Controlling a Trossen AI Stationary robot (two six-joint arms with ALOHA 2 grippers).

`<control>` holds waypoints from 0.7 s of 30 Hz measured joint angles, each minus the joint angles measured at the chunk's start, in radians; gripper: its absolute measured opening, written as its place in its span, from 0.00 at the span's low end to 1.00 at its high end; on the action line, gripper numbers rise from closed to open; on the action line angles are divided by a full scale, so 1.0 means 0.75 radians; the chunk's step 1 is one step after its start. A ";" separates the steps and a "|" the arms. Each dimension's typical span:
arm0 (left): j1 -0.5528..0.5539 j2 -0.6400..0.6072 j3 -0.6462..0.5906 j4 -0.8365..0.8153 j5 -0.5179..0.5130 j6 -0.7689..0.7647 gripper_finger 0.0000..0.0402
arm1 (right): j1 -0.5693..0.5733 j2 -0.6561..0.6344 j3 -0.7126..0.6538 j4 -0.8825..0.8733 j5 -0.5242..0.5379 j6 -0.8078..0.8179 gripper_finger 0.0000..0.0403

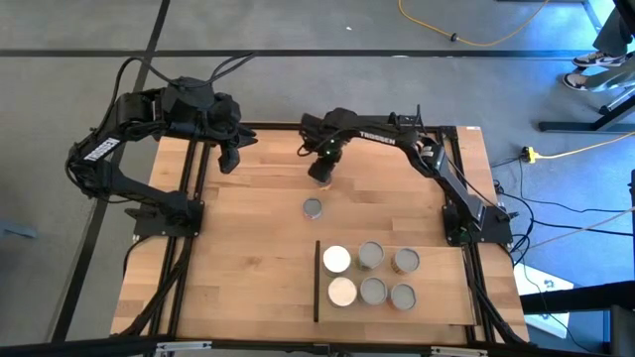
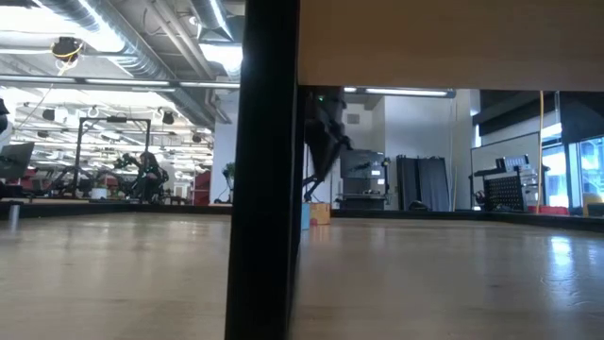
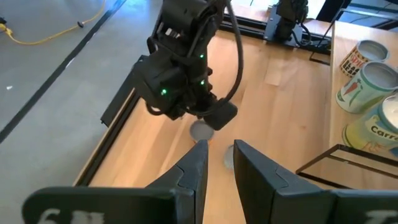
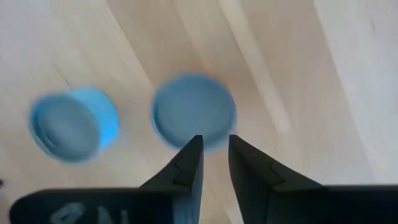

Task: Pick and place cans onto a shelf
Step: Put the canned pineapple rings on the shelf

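Two loose cans stand upright on the tabletop near its middle. One shows in the high view (image 1: 314, 208). The other is under my right gripper (image 1: 319, 171) and shows in the right wrist view (image 4: 194, 115), beside the first (image 4: 73, 124). My right gripper (image 4: 214, 152) hangs above them, pointing down, fingers part open and empty. Several cans (image 1: 371, 275) stand on their bases on the shelf (image 1: 437, 307), a light board at the near right with a dark strip (image 1: 317, 281) on its left edge. My left gripper (image 1: 230, 154) waits part open at the far left.
The table's black frame rails (image 1: 189, 228) run along both sides. The shelf's dark strip (image 2: 264, 170) blocks the middle of the low view. Bare wood lies left of the shelf (image 1: 248, 268). In the left wrist view the right arm (image 3: 183, 68) hangs over a loose can (image 3: 200, 130).
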 joint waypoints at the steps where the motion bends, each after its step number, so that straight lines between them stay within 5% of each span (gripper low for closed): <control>1: 0.001 0.000 0.000 0.000 0.000 -0.002 0.17 | 0.000 0.000 0.001 0.034 -0.004 0.000 0.19; 21: 0.001 0.000 0.000 -0.001 0.000 -0.001 0.17 | 0.000 0.002 -0.142 0.151 0.045 -0.002 0.19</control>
